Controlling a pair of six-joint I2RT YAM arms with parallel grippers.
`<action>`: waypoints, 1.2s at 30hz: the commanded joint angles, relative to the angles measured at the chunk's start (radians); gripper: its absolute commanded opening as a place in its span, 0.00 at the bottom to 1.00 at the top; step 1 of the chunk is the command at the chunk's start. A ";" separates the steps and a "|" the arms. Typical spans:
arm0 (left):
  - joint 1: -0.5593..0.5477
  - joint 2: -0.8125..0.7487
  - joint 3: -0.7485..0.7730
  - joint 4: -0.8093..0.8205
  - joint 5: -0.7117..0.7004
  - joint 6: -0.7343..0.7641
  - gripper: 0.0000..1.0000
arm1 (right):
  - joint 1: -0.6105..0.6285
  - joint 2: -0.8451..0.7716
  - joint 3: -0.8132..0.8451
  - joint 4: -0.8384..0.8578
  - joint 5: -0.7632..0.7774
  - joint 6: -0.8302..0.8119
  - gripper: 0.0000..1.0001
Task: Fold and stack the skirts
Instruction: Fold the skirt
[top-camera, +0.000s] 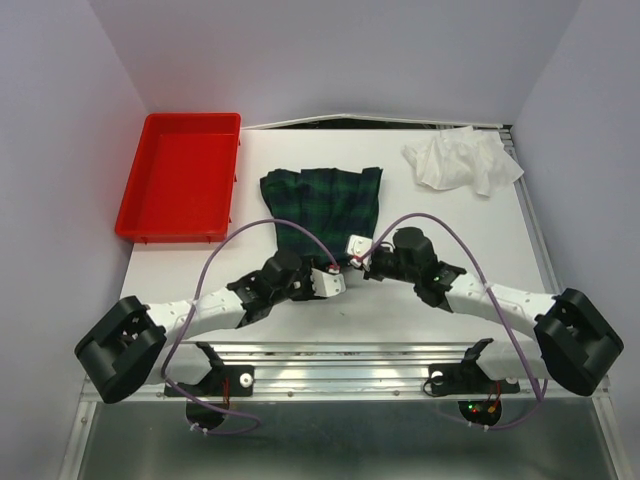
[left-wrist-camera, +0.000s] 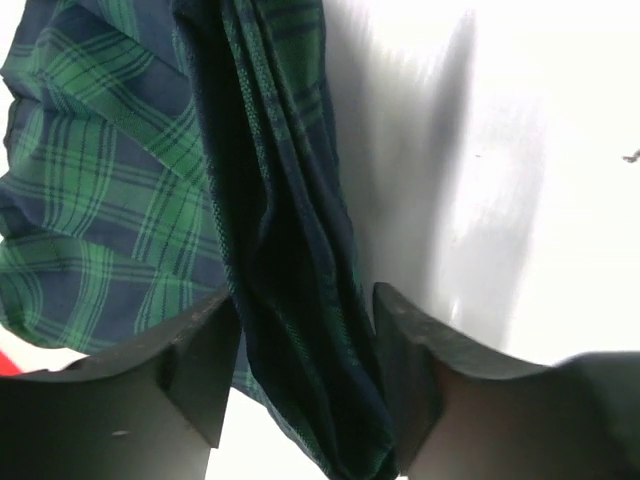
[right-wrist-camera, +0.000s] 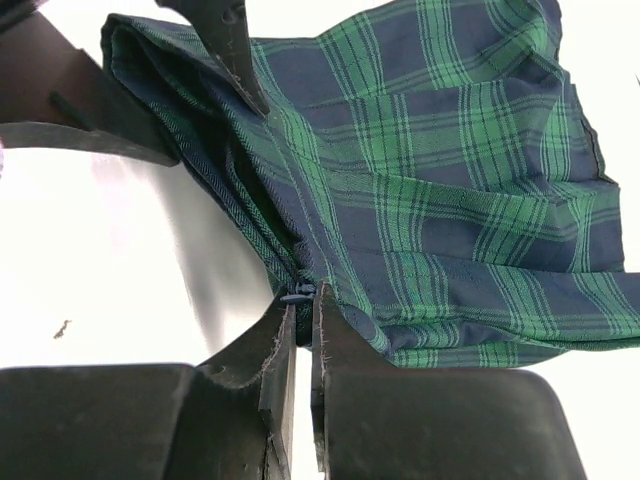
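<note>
The dark green and navy tartan skirt (top-camera: 325, 200) lies in the middle of the table, its near edge gathered up. My left gripper (top-camera: 338, 272) is closing on a thick bunched fold of that edge between its fingers (left-wrist-camera: 305, 370); the skirt (left-wrist-camera: 100, 200) spreads out to its left. My right gripper (top-camera: 355, 255) is shut on the skirt's corner by a small zip pull (right-wrist-camera: 303, 310), and the skirt (right-wrist-camera: 450, 180) fans out beyond it. The left gripper's fingers (right-wrist-camera: 110, 100) show in the right wrist view. The white thin garment (top-camera: 462, 160) lies crumpled at the far right.
A red plastic tray (top-camera: 190, 118) stands at the far left of the table. Purple cables loop over both arms. The two grippers sit close together near the table's middle front. Walls enclose the table on both sides.
</note>
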 joint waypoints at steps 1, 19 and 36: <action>-0.006 0.009 -0.024 0.108 -0.050 0.037 0.61 | -0.004 -0.044 0.009 0.060 -0.023 0.007 0.01; -0.050 -0.126 0.145 -0.394 0.042 0.060 0.00 | -0.332 -0.045 0.322 -0.336 -0.035 0.102 0.89; -0.173 -0.005 0.410 -0.744 0.177 -0.117 0.00 | -0.328 0.794 1.043 -0.842 -0.569 0.442 0.51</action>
